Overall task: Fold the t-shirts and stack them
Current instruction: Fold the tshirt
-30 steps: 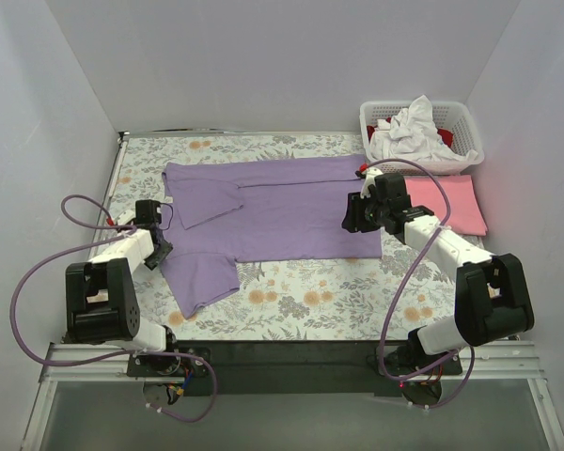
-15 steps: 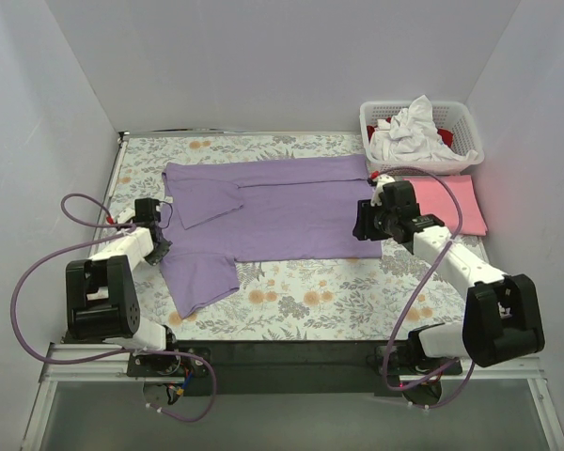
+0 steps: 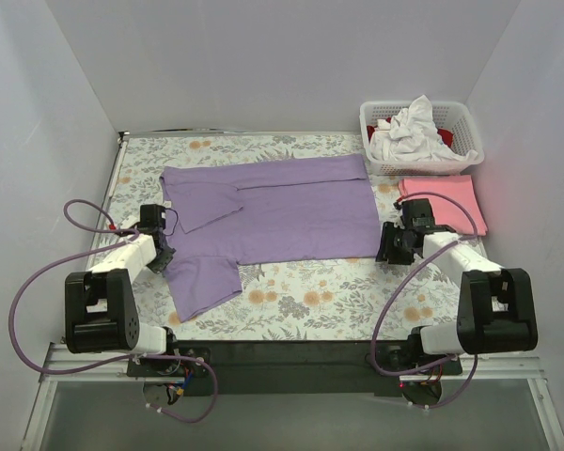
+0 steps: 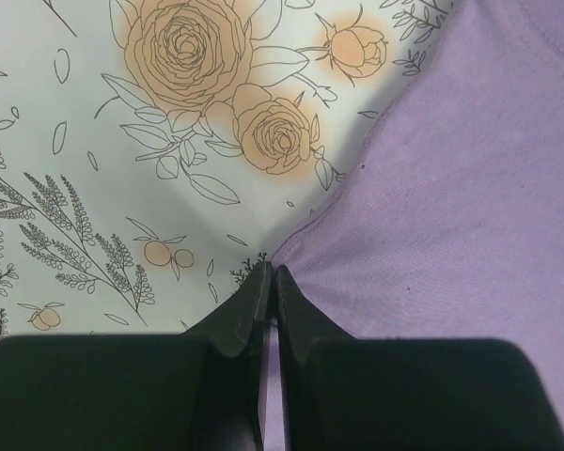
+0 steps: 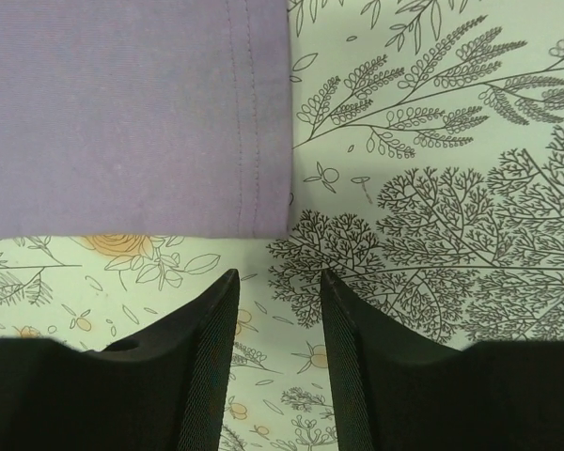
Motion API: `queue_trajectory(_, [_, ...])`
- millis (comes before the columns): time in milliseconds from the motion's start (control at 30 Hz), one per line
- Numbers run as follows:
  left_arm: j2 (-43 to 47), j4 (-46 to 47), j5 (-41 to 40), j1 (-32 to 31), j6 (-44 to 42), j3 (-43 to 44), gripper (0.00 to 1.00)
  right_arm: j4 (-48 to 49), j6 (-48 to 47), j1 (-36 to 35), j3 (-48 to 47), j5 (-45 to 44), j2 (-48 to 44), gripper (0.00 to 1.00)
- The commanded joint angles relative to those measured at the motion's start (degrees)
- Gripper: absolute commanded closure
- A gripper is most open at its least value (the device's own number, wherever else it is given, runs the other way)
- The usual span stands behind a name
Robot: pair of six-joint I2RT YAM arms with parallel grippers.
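Note:
A large lavender t-shirt (image 3: 282,207) lies spread flat across the floral cloth, its left sleeve folded in. My left gripper (image 3: 166,257) is at the shirt's near left side by the lower sleeve. In the left wrist view it (image 4: 271,274) is shut on the lavender t-shirt's edge (image 4: 470,188), with purple cloth between the jaws. My right gripper (image 3: 392,252) sits low just off the shirt's near right corner. In the right wrist view it (image 5: 278,280) is open over bare cloth, and the hem corner (image 5: 254,188) lies just ahead. A folded pink t-shirt (image 3: 446,202) lies at the right.
A white lattice basket (image 3: 470,141) stands at the back right, with a crumpled white t-shirt (image 3: 409,132) and a bit of a red one (image 3: 444,137) in it. The floral cloth (image 3: 310,301) covers the table. White walls close in on three sides.
The left gripper has shut on the shirt's edge. The right arm has drawn back and to the right, from above the shirt's right side down to its near right corner.

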State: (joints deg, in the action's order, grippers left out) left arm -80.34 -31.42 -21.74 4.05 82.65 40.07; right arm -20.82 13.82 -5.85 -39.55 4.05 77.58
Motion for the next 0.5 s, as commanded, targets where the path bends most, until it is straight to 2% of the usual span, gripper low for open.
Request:
queue_trajectory(0, [2.03,-1.28,-2.17,-0.28,1.02,-0.26,1.00,1.22,2.08,-0.04,-2.11,1.04,3.00,0.54])
queue_trajectory(467, [2.99,-1.36,-3.05,-0.28,1.11,0.09,1.00,1.75,5.60,0.05,-5.01,-3.44,2.05,0.52])
